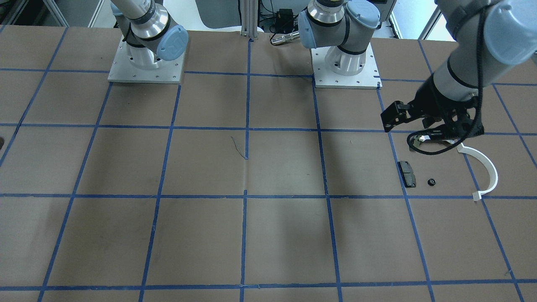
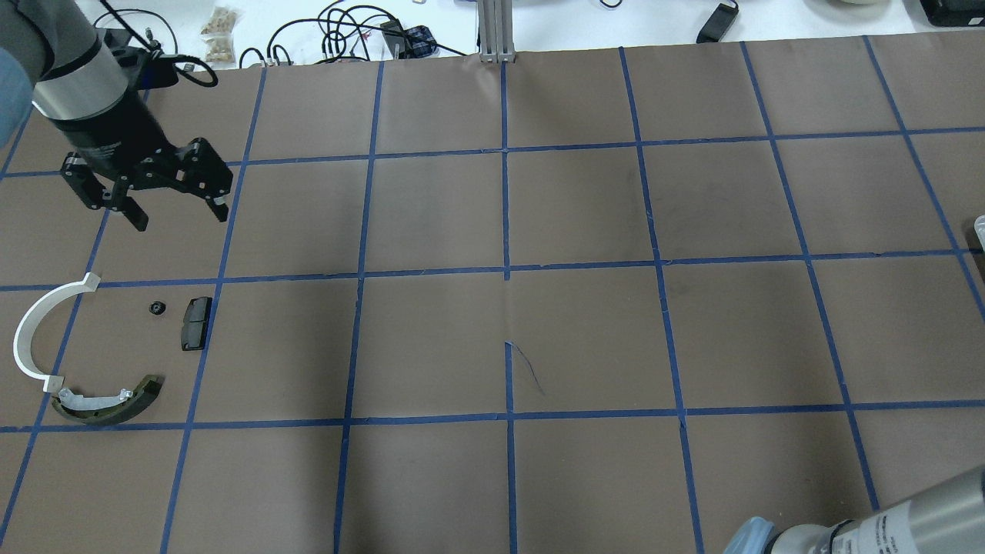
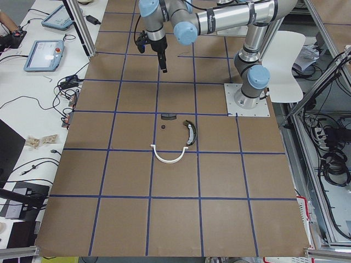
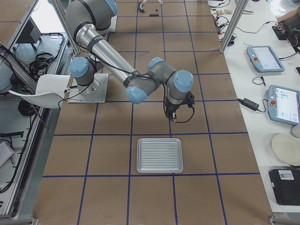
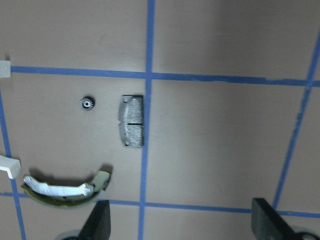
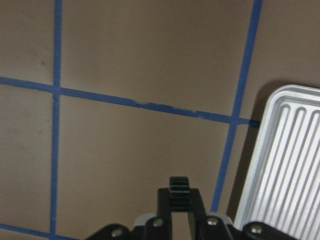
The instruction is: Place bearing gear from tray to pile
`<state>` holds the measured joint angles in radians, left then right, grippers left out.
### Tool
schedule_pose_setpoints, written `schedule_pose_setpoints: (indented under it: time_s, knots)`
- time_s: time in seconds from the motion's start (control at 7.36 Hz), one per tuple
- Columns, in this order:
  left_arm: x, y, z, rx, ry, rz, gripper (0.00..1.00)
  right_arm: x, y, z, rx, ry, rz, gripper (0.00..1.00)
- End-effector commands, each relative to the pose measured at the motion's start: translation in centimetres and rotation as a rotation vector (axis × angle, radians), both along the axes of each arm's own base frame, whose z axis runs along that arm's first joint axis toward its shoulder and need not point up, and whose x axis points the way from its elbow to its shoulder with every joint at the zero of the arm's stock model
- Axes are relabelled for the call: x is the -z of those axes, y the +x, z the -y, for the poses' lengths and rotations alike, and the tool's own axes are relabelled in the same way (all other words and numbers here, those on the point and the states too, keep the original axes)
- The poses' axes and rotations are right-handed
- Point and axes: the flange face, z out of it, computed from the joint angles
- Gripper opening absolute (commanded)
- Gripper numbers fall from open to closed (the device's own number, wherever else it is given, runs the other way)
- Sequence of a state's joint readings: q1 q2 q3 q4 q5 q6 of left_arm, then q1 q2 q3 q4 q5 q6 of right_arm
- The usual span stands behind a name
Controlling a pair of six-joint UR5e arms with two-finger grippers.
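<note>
Bearing gear (image 6: 179,189) pinched between closed tips of right gripper (image 6: 179,200), only toothed top showing, just beside tray (image 6: 285,165), cut off. Left gripper (image 2: 181,220) spread wide, empty, near pile (image 2: 195,323): half-ring (image 2: 31,323), shoe (image 2: 108,404), pad (image 5: 132,121), tiny blurred gear (image 5: 87,103)

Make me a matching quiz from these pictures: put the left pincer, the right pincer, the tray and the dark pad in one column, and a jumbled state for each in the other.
Column one:
1. left pincer
2. right pincer
3. tray
4. dark pad

Column two:
A. silver and ribbed, nothing on it
B. shut on the bearing gear
C. dark grey, flat on the table
D. open, holding nothing

Pairs: 1-D, 2-B, 3-A, 4-C
</note>
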<state>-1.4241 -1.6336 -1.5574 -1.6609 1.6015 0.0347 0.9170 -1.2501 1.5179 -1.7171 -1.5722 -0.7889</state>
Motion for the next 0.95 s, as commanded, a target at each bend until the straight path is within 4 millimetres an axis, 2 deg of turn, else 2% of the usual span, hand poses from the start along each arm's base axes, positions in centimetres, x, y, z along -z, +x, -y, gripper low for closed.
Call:
schedule_pose_setpoints:
  time_s: [0.0,0.14,0.27,0.68,0.82]
  knots:
    - [-3.9,-8.1,-2.8,0.078,-0.090,-0.024,1.00,-1.1,14.4,2.4,0.132,0.011,0.065,0.00]
    - [-4.6,-9.4,-3.3,0.112,-0.151,-0.024,1.00,-0.2,21.4,2.8,0.236,0.041,0.058,0.00]
    - [-5.2,-9.5,-3.3,0.124,-0.189,-0.018,1.00,0.1,28.1,2.8,0.268,0.068,0.038,0.00]
    - [-5.0,-9.4,-3.5,0.133,-0.200,-0.027,1.00,1.2,44.6,0.7,0.316,0.042,0.003,0.00]
    - [-4.9,-9.4,-3.5,0.140,-0.197,-0.026,1.00,3.3,49.7,-0.6,0.355,0.024,0.012,0.00]
